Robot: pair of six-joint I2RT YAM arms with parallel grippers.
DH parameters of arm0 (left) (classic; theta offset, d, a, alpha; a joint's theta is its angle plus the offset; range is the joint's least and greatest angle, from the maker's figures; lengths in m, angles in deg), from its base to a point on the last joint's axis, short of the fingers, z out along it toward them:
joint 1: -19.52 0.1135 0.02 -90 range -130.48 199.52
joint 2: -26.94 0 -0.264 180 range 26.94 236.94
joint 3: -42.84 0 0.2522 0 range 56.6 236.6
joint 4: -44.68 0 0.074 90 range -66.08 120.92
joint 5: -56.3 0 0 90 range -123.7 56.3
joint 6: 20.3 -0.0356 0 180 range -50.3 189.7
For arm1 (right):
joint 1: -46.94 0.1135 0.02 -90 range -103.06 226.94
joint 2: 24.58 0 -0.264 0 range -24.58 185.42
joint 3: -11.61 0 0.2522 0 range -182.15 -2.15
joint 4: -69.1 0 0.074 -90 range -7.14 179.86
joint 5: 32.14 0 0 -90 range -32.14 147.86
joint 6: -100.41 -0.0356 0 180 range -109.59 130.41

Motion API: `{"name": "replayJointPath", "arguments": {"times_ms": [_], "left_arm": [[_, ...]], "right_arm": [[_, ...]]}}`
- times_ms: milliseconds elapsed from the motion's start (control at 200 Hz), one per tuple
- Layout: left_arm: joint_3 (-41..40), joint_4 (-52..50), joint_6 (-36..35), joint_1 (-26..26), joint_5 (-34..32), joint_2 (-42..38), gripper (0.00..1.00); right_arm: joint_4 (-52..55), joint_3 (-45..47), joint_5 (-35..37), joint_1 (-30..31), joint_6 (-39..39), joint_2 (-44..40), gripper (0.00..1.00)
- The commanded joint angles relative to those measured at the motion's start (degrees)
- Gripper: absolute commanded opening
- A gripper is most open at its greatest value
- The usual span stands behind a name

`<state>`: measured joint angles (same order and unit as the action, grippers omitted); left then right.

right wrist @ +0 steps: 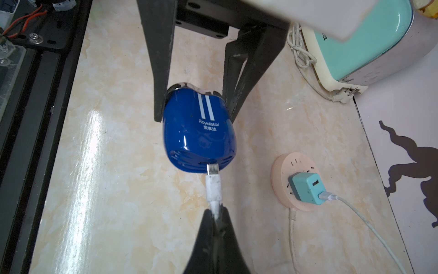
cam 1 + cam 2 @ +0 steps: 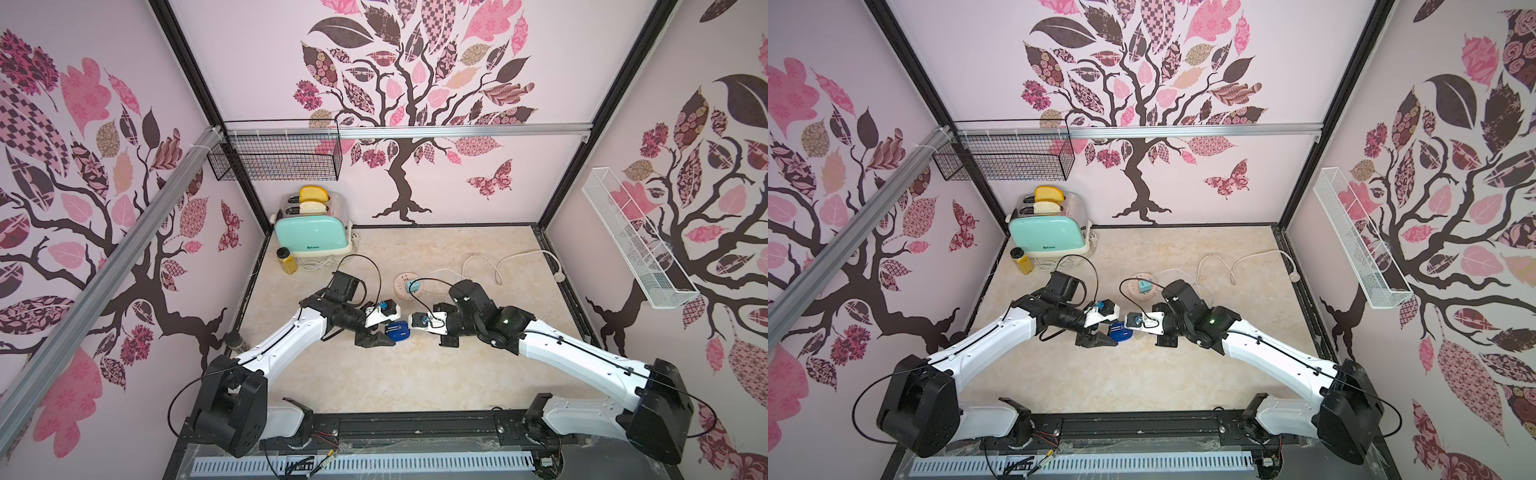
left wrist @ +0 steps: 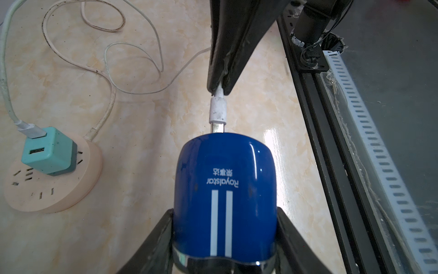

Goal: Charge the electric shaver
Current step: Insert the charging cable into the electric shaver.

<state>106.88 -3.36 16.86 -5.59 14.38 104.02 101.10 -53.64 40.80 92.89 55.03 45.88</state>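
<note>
left jaws partly open, clamped on the electric shaver (image 3: 225, 170) sides; right jaws shut on the white charging plug (image 1: 213, 187), tip at shaver's port.

The electric shaver (image 3: 225, 189) is glossy blue with two white stripes and white lettering, rimmed in silver. The cable plug (image 3: 218, 110) is white, the adapter (image 3: 51, 151) teal, the power strip (image 3: 78, 185) pale pink, the desk (image 3: 142, 154) cream marble-veined, the toaster (image 2: 311, 235) mint.
</note>
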Motion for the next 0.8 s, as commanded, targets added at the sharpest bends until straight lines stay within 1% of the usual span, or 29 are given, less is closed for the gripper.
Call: {"name": "replayJointPath", "arguments": {"times_ms": [0, 455, 690, 795], "left_arm": [[0.5, 2.5, 0.1, -0.2, 2.8, -0.8, 0.00], [0.6, 1.7, -0.5, -0.3, 3.1, -0.3, 0.00], [0.0, 1.8, -0.7, -0.2, 3.1, -1.0, 0.00], [-0.2, 1.7, -0.7, -0.1, 3.1, -1.2, 0.00]], "right_arm": [[0.9, -3.0, -1.1, 1.0, 0.0, -0.1, 0.00], [0.6, -5.9, -2.0, 2.1, 0.3, 2.2, 0.00], [3.0, -5.0, 2.2, 2.2, 1.4, 1.2, 0.00], [4.1, -5.0, 2.7, 2.2, 1.7, 0.8, 0.00]]}}
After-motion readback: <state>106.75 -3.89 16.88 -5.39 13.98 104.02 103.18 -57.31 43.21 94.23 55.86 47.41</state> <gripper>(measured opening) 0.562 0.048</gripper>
